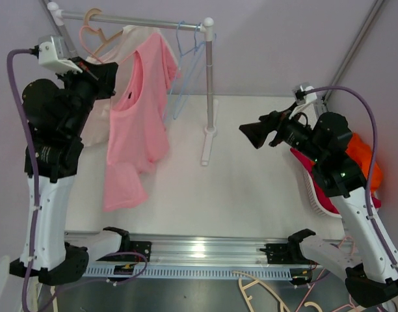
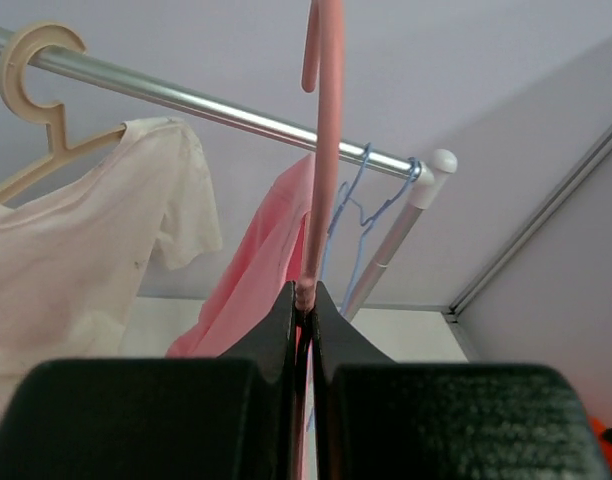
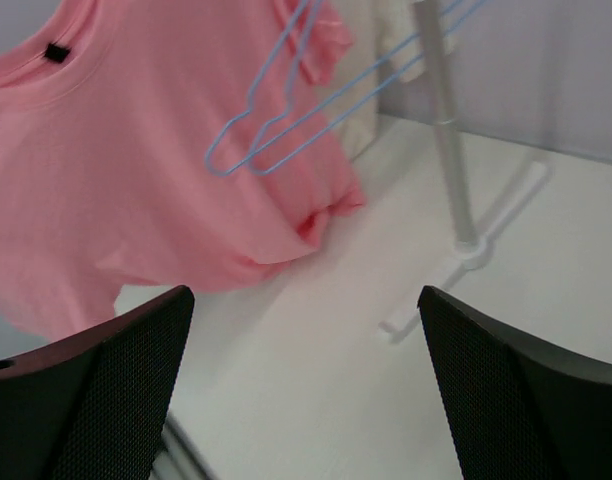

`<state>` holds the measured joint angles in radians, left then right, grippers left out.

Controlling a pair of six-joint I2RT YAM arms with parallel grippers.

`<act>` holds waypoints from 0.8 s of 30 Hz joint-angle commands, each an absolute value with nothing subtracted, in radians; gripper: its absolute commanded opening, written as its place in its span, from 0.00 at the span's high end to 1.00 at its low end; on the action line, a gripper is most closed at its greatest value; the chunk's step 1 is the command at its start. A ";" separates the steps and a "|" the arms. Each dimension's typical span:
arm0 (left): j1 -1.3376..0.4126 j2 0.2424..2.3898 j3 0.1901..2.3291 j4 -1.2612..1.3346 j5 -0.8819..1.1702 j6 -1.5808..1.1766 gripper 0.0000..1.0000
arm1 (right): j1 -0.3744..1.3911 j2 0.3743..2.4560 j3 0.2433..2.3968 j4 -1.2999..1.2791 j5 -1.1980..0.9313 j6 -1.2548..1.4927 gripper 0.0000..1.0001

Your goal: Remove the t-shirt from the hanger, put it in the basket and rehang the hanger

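Where the t-shirt hangs: the pink t-shirt (image 1: 134, 123) droops from a pink hanger (image 2: 321, 150) in front of the rail (image 1: 140, 21), its hem falling toward the table (image 1: 251, 188); one sleeve reaches up near the rail.
Left gripper: left gripper (image 2: 306, 300) is raised beside the shirt's collar, fingers (image 2: 276, 330) pressed together on the pink hanger's stem just below the hook.
Hanger hook: it runs up out of the top of the left wrist view; whether it sits on the rail cannot be told.
Right gripper: right gripper (image 1: 251, 135) is held high over the table, to the right of the rack post (image 1: 210, 84), fingers (image 3: 106, 390) spread wide, nothing between them, well apart from the shirt.
Right wrist view: faces the pink shirt's neckline and lower fold, with the post's foot on the table.
Other garments: a white shirt (image 2: 76, 230) on a cream hanger (image 2: 36, 70) hangs on the rail, left of the pink one.
Spare hangers: blue wire hangers (image 1: 186, 58) hang at the rail's right end, by the post.
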<state>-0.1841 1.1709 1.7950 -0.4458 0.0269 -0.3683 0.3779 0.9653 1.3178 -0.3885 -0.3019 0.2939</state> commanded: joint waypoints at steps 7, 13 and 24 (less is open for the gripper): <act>-0.468 0.931 1.608 -0.663 -0.337 -0.514 1.00 | 0.921 0.946 1.178 -0.193 -0.314 0.194 0.01; -0.538 0.865 1.513 -0.752 -0.492 -0.586 0.99 | 1.354 1.100 1.126 -0.008 -0.140 0.080 0.01; -0.554 0.856 1.486 -0.851 -0.630 -0.657 0.99 | 1.608 1.552 1.199 0.478 0.259 0.022 0.00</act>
<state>-0.5407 0.8753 1.4792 -0.8608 -0.5728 -0.6140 1.5944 1.5166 1.1358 0.2565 0.0837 0.0650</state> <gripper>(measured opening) 0.027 0.993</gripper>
